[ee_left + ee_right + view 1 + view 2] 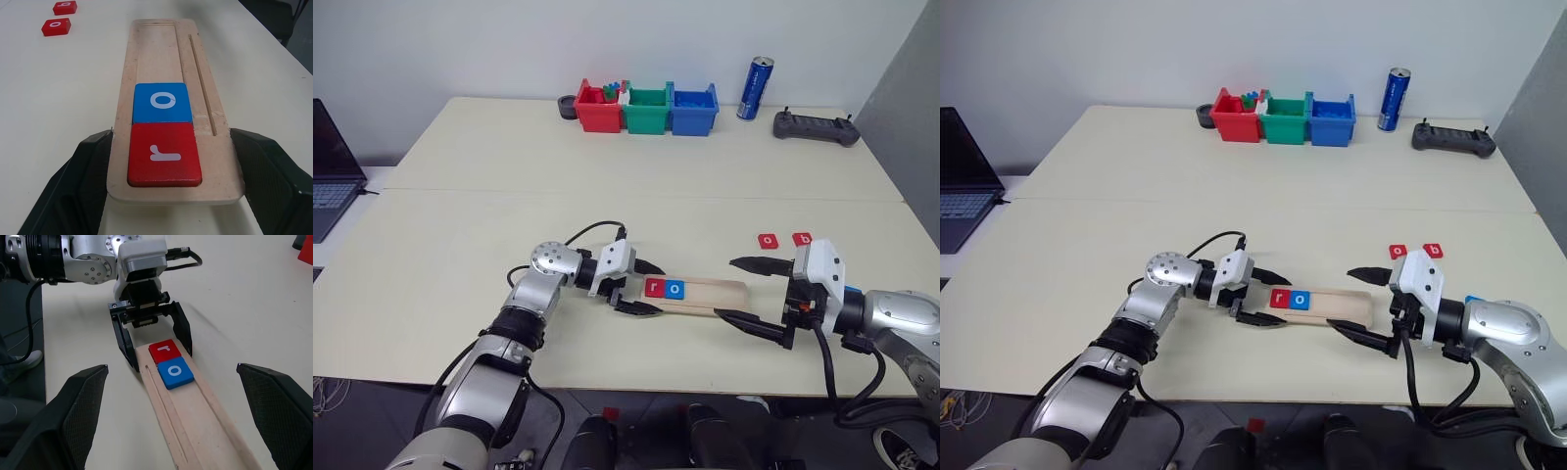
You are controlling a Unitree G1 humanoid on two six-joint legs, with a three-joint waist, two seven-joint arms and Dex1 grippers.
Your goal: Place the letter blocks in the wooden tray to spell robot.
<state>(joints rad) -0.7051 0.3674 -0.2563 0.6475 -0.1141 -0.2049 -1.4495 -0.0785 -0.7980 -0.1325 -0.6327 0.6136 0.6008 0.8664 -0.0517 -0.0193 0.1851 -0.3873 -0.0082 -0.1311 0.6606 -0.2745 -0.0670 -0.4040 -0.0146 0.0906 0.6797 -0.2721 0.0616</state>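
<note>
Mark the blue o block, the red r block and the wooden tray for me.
blue o block (162,102): left wrist view, on its top face.
red r block (165,153): left wrist view, on its top face.
wooden tray (156,54): left wrist view, on the bare groove beyond the blocks.

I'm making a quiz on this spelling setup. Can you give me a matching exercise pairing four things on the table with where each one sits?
Things:
1. red r block
2. blue o block
3. red b block
4. blue can

Places:
A. loose on the table, beside the red o block
B. in the wooden tray, at the end between the left gripper fingers
C. standing at the far edge, beside the blue bin
D. in the tray, second from that end

Pairs: 1-B, 2-D, 3-A, 4-C
</note>
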